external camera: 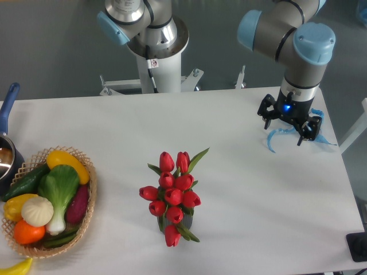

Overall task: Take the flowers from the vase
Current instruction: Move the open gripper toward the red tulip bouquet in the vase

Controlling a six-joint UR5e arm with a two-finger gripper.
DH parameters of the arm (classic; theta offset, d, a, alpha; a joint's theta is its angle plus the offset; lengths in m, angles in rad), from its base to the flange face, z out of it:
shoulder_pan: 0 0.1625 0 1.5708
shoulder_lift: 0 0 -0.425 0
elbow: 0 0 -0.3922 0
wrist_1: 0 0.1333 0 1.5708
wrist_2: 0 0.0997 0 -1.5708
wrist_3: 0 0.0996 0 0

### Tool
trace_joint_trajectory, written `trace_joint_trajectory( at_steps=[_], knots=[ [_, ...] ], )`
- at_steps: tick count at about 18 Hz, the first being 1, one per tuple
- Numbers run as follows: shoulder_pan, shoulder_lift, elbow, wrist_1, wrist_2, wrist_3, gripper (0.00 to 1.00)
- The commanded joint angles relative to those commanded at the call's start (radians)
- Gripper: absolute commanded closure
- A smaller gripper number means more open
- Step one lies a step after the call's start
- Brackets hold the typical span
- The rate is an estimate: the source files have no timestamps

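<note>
White table [241,189] before grey back wall [51,51]

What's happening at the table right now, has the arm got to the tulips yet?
Not yet. The gripper hangs open and empty over the table's far right side, well away from the red tulips. They stand in the vase, which their blooms mostly hide. A wicker basket of toy vegetables sits at the left.
</note>
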Motion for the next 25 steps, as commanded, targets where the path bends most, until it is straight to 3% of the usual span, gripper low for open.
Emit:
trace_joint_trajectory(
  at_steps=[7, 10, 13, 16, 18, 21, 25],
  knots=[
    [-0.052, -0.018, -0.005, 0.008, -0.002, -0.006, 0.0],
    [-0.06, 0.003, -0.023, 0.0, -0.008, -0.13, 0.0],
    [-0.055, 0.005, -0.061, 0.043, -0.159, -0.155, 0.0],
    [-0.045, 0.029, -0.119, 0.168, -0.309, -0.175, 0.0],
    [-0.034, 0.066, -0.164, 0.262, -0.476, -0.251, 0.0],
    [-0.021, 0.069, -0.17, 0.276, -0.668, -0.294, 0.0],
    [-0.046, 0.077, -0.176, 0.278, -0.716, -0.305, 0.0]
  ],
)
